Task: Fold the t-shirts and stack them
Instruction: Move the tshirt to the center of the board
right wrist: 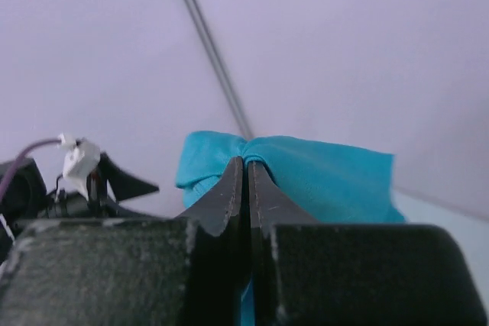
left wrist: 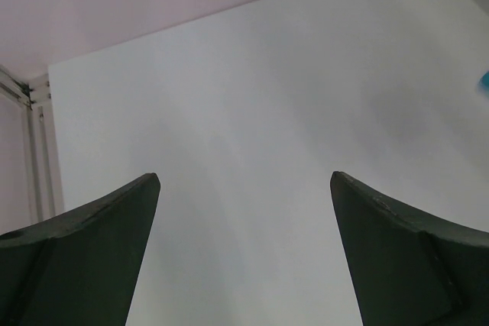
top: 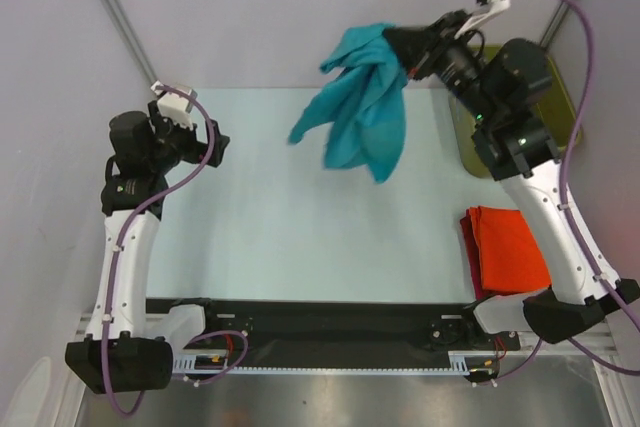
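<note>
Orange-red t-shirt lying folded near right on bench, right gripper clamping teal t-shirt aloft, left gripper gaping apart.

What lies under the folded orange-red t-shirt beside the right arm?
Dark red cloth shows along the orange-red t-shirt's edge toward the table's middle; the rest of it is covered.

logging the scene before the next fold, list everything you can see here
table: one, pale, under everything
teal t-shirt: one, blue-green, hanging unfolded in the air at the far middle
folded t-shirts: count unclear, orange-red with a darker red left edge, near right
bin: one, olive-green, far right, partly hidden
left claw: one, dark, open and empty, over the left side
right claw: one, dark, shut on the teal t-shirt
</note>
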Motion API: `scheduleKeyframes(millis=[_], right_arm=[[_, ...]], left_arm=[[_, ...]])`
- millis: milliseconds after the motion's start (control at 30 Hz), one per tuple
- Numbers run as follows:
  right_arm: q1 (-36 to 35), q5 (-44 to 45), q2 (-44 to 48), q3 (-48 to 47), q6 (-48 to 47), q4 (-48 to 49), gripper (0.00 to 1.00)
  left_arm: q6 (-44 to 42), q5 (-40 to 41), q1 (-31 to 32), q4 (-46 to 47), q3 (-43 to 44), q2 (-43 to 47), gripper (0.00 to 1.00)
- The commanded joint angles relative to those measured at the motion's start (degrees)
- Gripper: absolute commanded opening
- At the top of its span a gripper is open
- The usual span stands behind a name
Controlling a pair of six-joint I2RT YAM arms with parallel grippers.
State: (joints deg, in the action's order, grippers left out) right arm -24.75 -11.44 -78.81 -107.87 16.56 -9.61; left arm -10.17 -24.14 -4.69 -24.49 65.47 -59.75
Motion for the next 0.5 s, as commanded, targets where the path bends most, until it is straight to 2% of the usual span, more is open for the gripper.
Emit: scheduleKeyframes(millis=[0, 167, 233, 267, 333, 367, 467], right_arm=[[-2.84, 0.97, 4.53, 12.21, 9.80, 9.07, 0.00], [-3.11, 6.78, 6.38, 32.32, 17.27, 11.19, 0.00], [-3.02, 8.53, 4.72, 36.57, 19.56, 9.96, 0.12], [-2.67, 9.41, 3.76, 39.38, 18.61, 7.26, 0.31], [-0.39, 11.26, -0.62, 39.94, 18.16, 2.25, 0.46], [0.57, 13.18, -2.04, 39.50, 16.25, -2.91, 0.53], [2.17, 19.50, -4.95, 39.32, 11.94, -9.71, 0.57]], left_arm=[[-2.39, 0.32, -0.50, -0.47, 3.61, -0.11, 1.00], [-3.97, -2.83, -0.41, -2.22, 2.56, -0.11, 1.00], [-4.42, -4.15, -0.32, -2.75, 1.16, -0.19, 0.99], [-4.50, -4.86, 0.20, -3.97, -0.24, -0.89, 0.97], [-7.74, -5.04, 2.04, -9.13, -1.13, -2.21, 0.88], [-10.71, -1.38, 6.05, -11.00, -1.57, -3.87, 0.86], [-15.29, 6.53, 13.53, -16.54, -3.77, -7.74, 0.80]])
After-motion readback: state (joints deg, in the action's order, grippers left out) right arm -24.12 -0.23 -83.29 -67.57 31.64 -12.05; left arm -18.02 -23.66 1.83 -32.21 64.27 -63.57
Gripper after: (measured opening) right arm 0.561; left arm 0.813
